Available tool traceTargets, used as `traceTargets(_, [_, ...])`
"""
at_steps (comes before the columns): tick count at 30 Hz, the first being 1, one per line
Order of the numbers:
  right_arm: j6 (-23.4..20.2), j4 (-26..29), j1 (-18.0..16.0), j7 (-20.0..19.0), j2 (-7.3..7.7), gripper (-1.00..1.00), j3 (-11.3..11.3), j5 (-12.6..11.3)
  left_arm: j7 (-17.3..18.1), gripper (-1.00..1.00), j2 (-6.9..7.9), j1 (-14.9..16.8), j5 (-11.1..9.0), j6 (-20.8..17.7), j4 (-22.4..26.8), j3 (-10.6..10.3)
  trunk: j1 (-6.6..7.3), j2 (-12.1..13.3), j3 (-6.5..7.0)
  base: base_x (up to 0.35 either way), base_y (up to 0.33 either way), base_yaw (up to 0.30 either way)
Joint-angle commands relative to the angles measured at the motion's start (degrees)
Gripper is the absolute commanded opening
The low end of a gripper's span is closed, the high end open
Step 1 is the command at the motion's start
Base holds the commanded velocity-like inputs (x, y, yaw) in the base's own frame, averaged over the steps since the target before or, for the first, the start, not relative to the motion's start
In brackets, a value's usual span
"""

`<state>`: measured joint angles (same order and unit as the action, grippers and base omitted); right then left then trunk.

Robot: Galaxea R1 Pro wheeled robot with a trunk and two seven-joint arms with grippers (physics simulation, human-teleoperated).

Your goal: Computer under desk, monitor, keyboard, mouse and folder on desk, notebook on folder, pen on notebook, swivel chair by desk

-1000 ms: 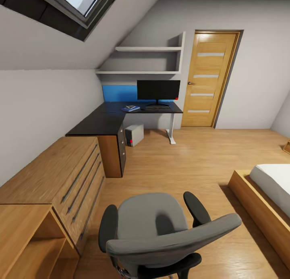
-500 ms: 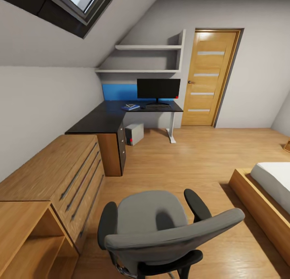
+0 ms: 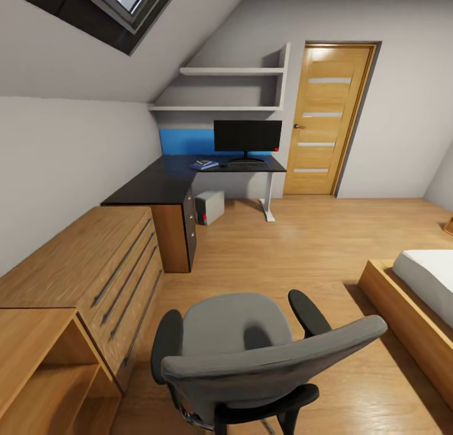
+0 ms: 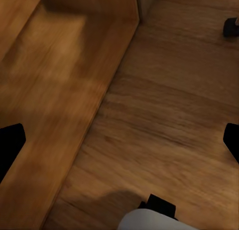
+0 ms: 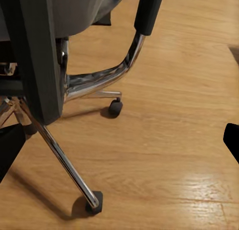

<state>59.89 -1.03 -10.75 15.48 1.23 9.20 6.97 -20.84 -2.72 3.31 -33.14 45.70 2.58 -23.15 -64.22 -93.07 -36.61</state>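
Note:
The grey swivel chair (image 3: 251, 353) stands right in front of me, backrest toward me, its seat bare. Far off, the black L-shaped desk (image 3: 157, 183) carries the monitor (image 3: 247, 136), with the keyboard (image 3: 246, 166) in front of it. Left of the keyboard lies a flat blue item (image 3: 204, 165), too small to tell folder from notebook. The computer (image 3: 209, 207) sits on the floor under the desk. My left gripper (image 4: 119, 145) hangs open over the floor beside the dresser (image 4: 55, 90). My right gripper (image 5: 119, 142) is open near the chair's chrome base (image 5: 94, 85) and casters (image 5: 115, 108).
A long wooden dresser (image 3: 94, 265) and an open shelf unit (image 3: 44, 372) line the left wall. A bed (image 3: 421, 297) sits at the right. A wooden door (image 3: 327, 121) is beyond the desk, with wall shelves (image 3: 220, 89) above it. Open wooden floor (image 3: 283, 253) lies between chair and desk.
The whole head view has shifted a little, so the camera has moved. The chair keeps its place right in front of me, its backrest turned slightly.

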Motion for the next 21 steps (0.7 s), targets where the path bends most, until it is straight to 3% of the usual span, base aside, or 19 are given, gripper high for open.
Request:
traceTargets(1, [0.1,-0.1,-0.1,0.6,0.00,1.00,0.1,0.6,-0.4,1.00,0.00,0.0,-0.2,0.1,0.0,-0.5,-0.22,-0.4,-0.24,-0.087,0.000,0.000])
traceTargets(7, [0.1,-0.1,-0.1,0.6,0.00,1.00,0.1,0.6,-0.4,1.00,0.00,0.0,-0.2,0.0,0.0,-0.5,-1.54,-2.8,-1.31,-0.140,0.000,0.000])
traceTargets(21, [-1.4,0.2,-0.4,0.2,-0.34,1.00,0.2,0.4,-0.7,1.00,-0.33,0.4,-0.3,-0.3,0.4,-0.7,-4.39,-8.0,-3.64,-0.011,0.000,0.000])
